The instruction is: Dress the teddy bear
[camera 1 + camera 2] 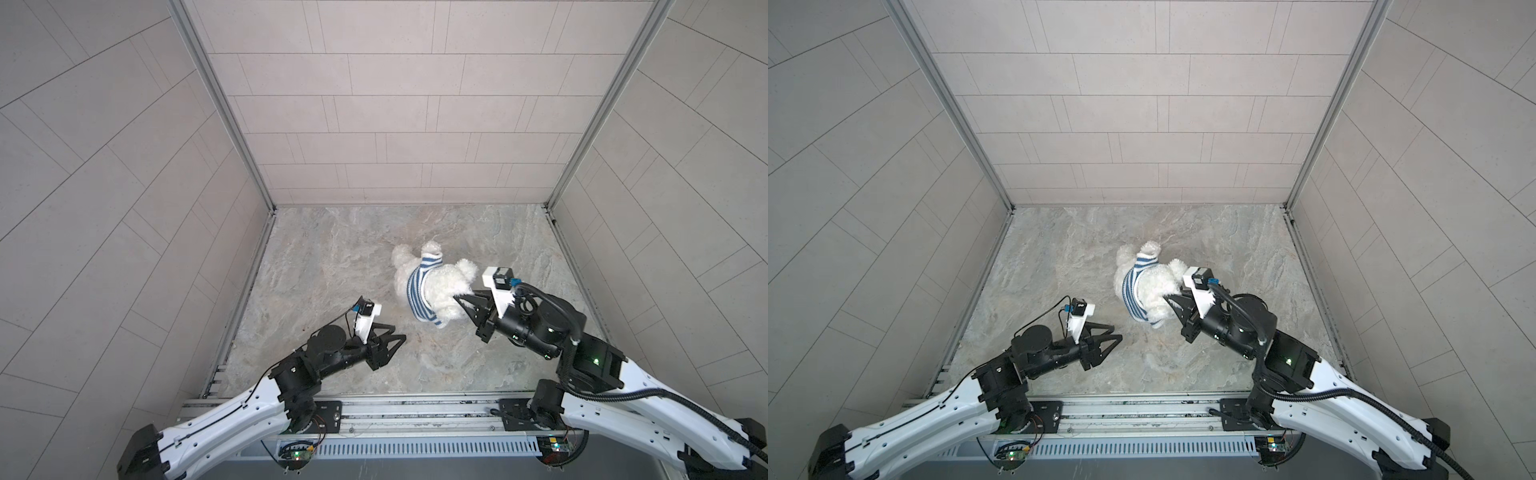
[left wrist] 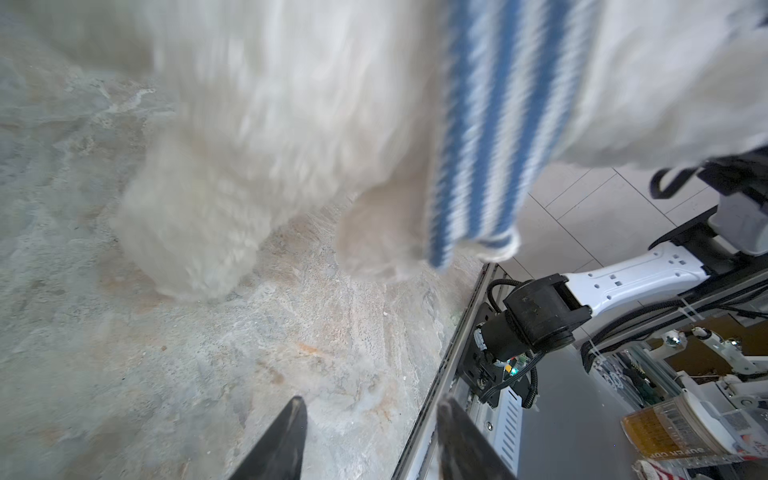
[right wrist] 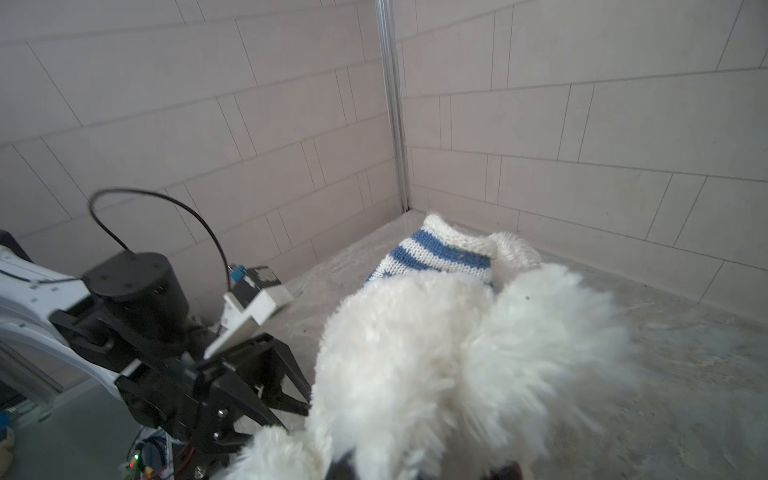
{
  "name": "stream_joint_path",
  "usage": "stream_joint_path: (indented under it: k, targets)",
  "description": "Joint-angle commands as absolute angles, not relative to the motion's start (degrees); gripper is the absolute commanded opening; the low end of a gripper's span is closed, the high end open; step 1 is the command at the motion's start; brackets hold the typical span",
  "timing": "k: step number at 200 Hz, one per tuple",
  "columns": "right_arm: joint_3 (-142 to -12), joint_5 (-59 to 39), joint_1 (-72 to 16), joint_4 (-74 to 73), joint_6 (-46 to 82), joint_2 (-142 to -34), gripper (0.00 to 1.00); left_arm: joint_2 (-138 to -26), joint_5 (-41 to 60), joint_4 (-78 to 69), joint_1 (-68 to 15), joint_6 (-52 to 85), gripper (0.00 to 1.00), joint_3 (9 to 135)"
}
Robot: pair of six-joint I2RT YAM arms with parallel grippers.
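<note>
Fluffy white plush teddy bear mid-frame on grey marbled tabletop, long axis left-right, head at right. My right end effector pinching head fur. My left end effector spread, empty, lower left of bear, nearer arm to blue-and-white striped knitted shirt bunched round chest.

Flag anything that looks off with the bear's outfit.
The striped shirt sits bunched in a narrow band high on the teddy bear, near its head, leaving the lower body bare. Nothing else stands out.
</note>
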State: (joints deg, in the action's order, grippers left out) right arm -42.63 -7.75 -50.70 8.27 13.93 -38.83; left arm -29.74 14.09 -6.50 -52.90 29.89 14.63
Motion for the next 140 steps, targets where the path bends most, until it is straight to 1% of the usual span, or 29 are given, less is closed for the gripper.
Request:
stream_joint_path:
  k: [1, 26, 53, 76, 102, 124, 140]
  targets:
    - [-42.33, -18.04, -49.31, 8.44, 5.46, -40.68, 0.0, -25.44, 11.63, 3.38, -52.98, 28.81, 0.56, 16.71]
    - [-41.24, -21.21, -49.31, 6.24, -2.55, -42.54, 0.0, -23.15, 8.53, 8.1, -52.85, 28.58, 0.57, 19.09]
    - [-40.55, -25.34, -49.31, 6.07, -10.82, -44.92, 0.0, -25.9, 4.82, 13.23, -52.59, 26.41, 0.58, 25.02]
    - [-38.71, -29.14, -49.49, 6.19, -19.09, -45.12, 0.0, -28.26, 7.15, 14.57, -49.7, 26.2, 0.58, 29.49]
    - [-36.53, -27.94, -50.3, 3.6, -22.96, -45.63, 0.0, -29.49, 13.66, 12.05, -45.8, 27.19, 0.62, 31.37]
    - [-35.82, -22.45, -54.24, 3.93, -28.69, -46.72, 0.0, -32.65, 12.27, 14.93, -45.75, 25.0, 0.63, 33.78]
    - [-35.87, -20.86, -55.93, 5.3, -31.18, -47.91, 0.0, -34.98, 9.3, 16.96, -45.78, 24.83, 0.67, 34.45]
